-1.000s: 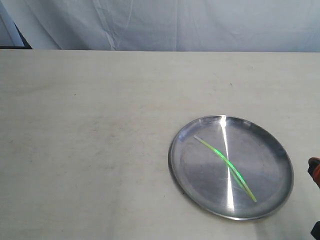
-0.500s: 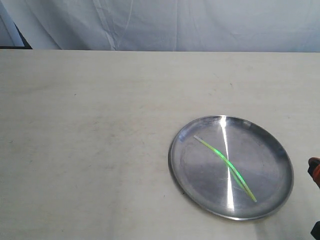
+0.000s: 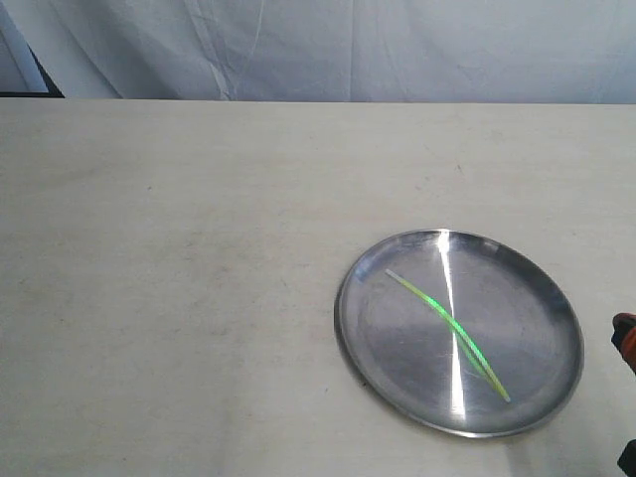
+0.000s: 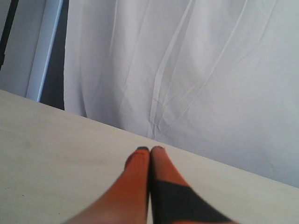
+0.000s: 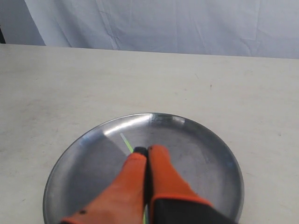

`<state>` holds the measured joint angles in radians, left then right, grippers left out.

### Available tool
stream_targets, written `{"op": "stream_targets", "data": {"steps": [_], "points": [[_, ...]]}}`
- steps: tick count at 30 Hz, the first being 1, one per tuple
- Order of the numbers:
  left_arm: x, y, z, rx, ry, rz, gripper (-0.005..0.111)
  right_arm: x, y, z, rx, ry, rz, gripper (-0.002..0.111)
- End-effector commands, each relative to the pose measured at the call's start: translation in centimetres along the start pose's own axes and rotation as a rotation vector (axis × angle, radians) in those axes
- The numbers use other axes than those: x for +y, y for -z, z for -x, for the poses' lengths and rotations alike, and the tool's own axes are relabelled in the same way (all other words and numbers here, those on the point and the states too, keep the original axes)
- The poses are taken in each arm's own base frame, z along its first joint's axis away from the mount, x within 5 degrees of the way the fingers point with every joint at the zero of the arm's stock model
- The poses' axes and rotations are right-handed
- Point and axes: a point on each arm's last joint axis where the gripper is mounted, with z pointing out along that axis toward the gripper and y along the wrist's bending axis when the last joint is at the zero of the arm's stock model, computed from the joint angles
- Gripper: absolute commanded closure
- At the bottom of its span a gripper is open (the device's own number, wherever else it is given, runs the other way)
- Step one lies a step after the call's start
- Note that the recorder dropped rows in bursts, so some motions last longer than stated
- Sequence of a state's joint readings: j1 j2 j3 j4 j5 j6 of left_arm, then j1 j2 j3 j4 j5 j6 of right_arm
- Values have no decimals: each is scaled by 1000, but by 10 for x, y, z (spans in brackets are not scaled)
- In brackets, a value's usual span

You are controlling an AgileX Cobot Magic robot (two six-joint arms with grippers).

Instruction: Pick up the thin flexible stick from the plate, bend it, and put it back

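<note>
Firstly, left gripper (image 4: pixel 145 150): is hovering over the table (image 4: pixel 46 158), fingers pressed together, gripping nothing. Thin flexible stick (image 3: pixel 447 333): is lying diagonally inside the plate (image 3: pixel 343 318). Right gripper (image 5: pixel 147 150): is pointing toward the plate, fingers likewise together, empty.

A wide, pale beige matte tabletop (image 3: pixel 179 258) lies beneath the right gripper (image 5: pixel 147 150) and runs on ahead of it to a straight far edge. A small dark speck (image 5: pixel 210 86) marks the surface ahead of that gripper and off to one side. Beyond the edge hangs a white creased fabric curtain (image 3: pixel 397 50). Ahead of the left gripper (image 4: pixel 150 149) the same curtain falls in long folds. Well to one side stands a pale grey upright panel (image 4: pixel 44 46), with a dark gap (image 4: pixel 53 88) between it and the curtain.
</note>
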<state>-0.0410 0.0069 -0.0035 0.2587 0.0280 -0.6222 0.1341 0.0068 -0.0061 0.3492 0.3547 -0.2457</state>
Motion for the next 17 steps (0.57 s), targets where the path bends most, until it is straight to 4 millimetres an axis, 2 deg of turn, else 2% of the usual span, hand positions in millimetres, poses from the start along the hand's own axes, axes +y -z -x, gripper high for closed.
{"op": "stream_targets", "data": {"steps": [1, 17], "points": [[0, 0, 0, -7, -8, -1, 107, -1, 0, -1, -8, 6, -6, 108], [1, 0, -1, -3, -31, 3, 107, -1, 0, -1, -12, 2, -5, 108]]}}
